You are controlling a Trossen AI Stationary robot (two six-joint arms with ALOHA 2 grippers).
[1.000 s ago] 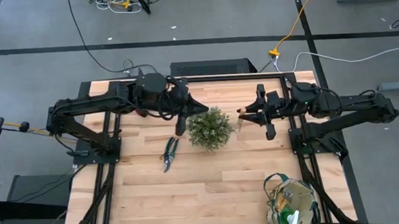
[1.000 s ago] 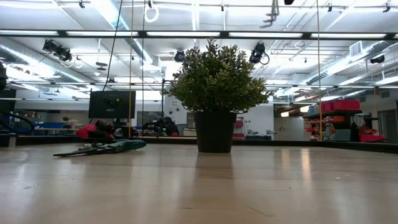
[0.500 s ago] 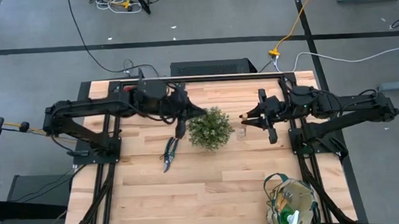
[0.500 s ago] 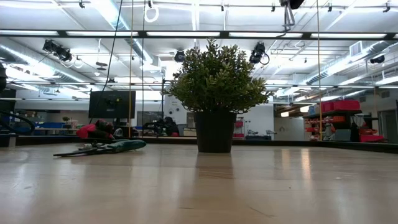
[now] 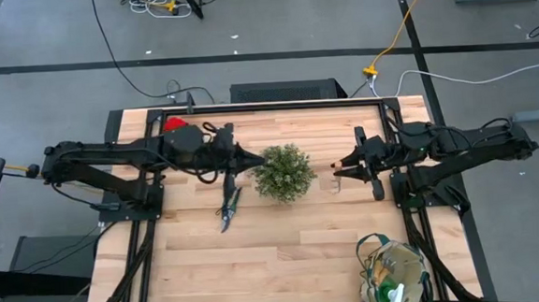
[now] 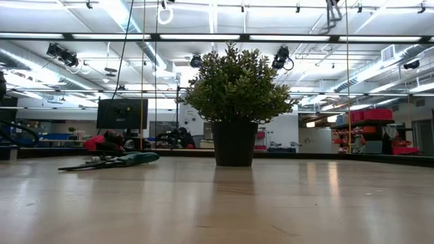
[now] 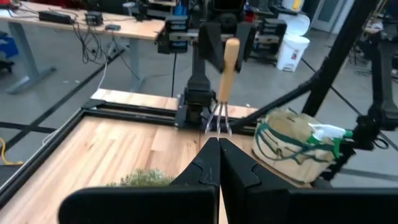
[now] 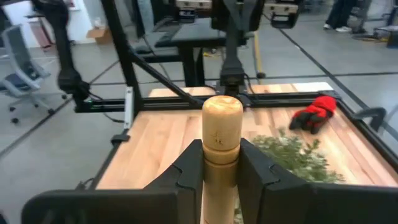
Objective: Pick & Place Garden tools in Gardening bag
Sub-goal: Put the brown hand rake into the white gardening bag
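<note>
The wooden-handled fork (image 7: 225,87), clamped in the right gripper (image 5: 338,165), has drifted right away from mid-frame; left gripper (image 5: 228,177), fingers together, retreats left.

Bag (image 5: 393,275) cut by frame edge (contents too small to identify).

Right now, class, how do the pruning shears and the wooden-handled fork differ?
The pruning shears lie flat on the table, untouched; the wooden-handled fork is held in the air by the right hand. The shears have dark handles; the fork has a pale wooden one. Both are garden tools and neither is in the gardening bag.
</note>
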